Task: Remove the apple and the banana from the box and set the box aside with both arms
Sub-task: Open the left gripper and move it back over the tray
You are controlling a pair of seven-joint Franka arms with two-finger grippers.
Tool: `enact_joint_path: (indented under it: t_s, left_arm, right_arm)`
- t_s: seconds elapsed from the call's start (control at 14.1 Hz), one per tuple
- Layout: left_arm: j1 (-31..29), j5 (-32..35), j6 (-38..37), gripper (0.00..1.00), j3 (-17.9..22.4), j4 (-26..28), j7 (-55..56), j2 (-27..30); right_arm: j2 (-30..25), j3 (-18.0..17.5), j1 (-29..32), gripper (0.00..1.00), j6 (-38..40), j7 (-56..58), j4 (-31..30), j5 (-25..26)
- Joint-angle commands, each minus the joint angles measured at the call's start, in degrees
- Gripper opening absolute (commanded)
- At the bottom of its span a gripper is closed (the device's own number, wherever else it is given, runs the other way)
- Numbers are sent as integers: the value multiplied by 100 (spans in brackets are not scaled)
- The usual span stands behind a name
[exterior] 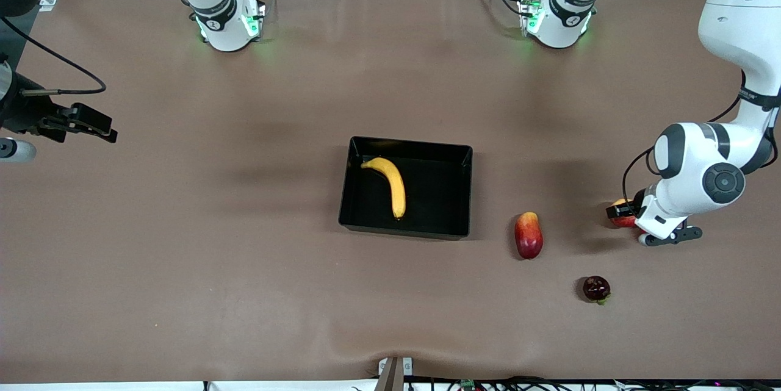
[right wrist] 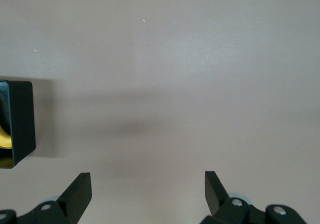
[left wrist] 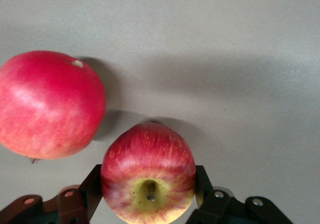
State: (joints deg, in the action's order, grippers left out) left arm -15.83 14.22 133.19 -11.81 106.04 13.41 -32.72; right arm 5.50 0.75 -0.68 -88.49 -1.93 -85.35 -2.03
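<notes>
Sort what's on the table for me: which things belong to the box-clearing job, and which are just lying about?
Job items:
- apple, gripped in the left claw at the left arm's end of the table
- banana, in the box
- box, mid-table
- right claw, open, waiting over bare table

Lying about:
- mango-like fruit
- plain red fruit
- dark fruit

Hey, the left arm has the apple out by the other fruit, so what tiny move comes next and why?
Probably open the left gripper and let go: its fingers clamp the apple low over bare table, outside the box, beside a round red fruit. The banana lies in the box; the right gripper waits open.
</notes>
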Motion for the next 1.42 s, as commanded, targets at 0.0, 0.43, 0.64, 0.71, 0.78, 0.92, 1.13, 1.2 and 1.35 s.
enact_joint_path:
  t_s: [0.0, 0.43, 0.64, 0.71, 0.78, 0.92, 1.13, 1.2, 1.35]
  left_arm:
    - [10, -6, 67, 0, -49, -65, -14, 2]
    - [80, -384, 155, 99, -49, -206, -14, -182]
    - [37, -402, -116, 100, -250, -92, -23, 167]
    - [36, -411, -448, 100, -347, -92, -14, 361]
    - [36, -411, -800, 100, -479, -101, 38, 580]
    - [45, -576, -1372, 100, -734, -118, 65, 1011]
    - [62, -929, -1918, 100, -1041, -153, 135, 1425]
    - [62, -947, -2033, 100, -1199, -153, 318, 1496]
    - [54, -1060, -2095, 100, -1734, -180, 958, 1540]
  right_arm:
    - [4, -5, 15, 100, 51, -53, 27, -79]
    - [4, -5, 15, 100, 51, -53, 27, -79]
    - [4, -5, 24, 100, 42, -44, 36, -79]
    - [4, -5, 24, 100, 42, -44, 54, -79]
    - [4, 4, 24, 100, 25, -44, 63, -87]
    - [4, 13, 24, 100, -10, -44, 80, -79]
    - [4, 13, 59, 100, -28, -44, 98, -52]
    - [4, 21, 59, 100, -28, -36, 98, -52]
    - [12, 21, 68, 100, -28, -36, 98, -52]
